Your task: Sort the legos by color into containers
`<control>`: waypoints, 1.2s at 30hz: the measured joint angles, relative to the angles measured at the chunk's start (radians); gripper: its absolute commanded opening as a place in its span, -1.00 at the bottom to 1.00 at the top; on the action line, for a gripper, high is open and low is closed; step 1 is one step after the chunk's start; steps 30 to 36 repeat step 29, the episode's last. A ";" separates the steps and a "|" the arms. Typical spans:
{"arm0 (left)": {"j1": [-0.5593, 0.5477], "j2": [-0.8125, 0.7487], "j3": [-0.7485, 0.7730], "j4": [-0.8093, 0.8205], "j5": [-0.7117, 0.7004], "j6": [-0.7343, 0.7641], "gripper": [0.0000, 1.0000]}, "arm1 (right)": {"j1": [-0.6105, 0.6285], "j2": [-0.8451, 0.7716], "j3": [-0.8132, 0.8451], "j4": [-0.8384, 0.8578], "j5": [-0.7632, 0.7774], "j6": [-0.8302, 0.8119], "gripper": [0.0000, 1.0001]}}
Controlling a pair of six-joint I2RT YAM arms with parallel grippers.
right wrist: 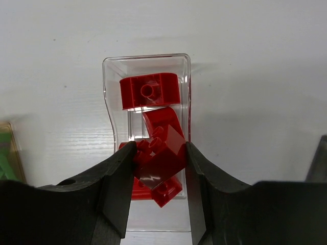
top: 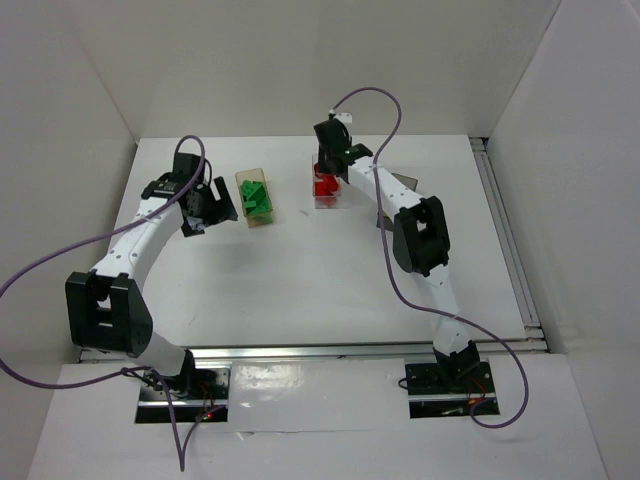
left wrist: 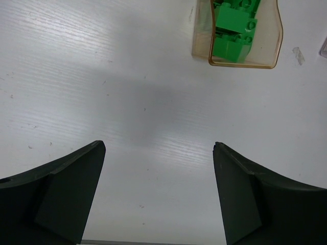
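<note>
While my right gripper (right wrist: 159, 158) is clamping a red brick (right wrist: 166, 153) (tilted) over the clear box (right wrist: 145, 57) of red bricks (right wrist: 149, 91), my left gripper (left wrist: 158, 153) is hanging spread wide near the second box (left wrist: 245, 64) of green bricks (left wrist: 230, 35).

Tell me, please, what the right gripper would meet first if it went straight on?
Its held brick would likely land on the red bricks in the clear box below; depth is unclear.

Top edge cuts the green box (left wrist: 240, 64); the right hand (right wrist: 159, 151) and its red brick (right wrist: 164, 162) hide part of the red box.
</note>
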 measured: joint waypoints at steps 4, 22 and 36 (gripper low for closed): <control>0.000 0.000 -0.006 -0.007 0.000 0.000 0.91 | -0.005 0.037 0.027 0.002 -0.022 -0.008 0.37; 0.000 -0.042 -0.006 -0.012 0.008 -0.005 0.91 | -0.012 -0.393 -0.294 -0.080 0.316 0.102 1.00; 0.000 -0.111 0.002 -0.016 0.025 -0.004 0.91 | -0.079 -0.707 -0.612 -0.298 0.513 0.277 1.00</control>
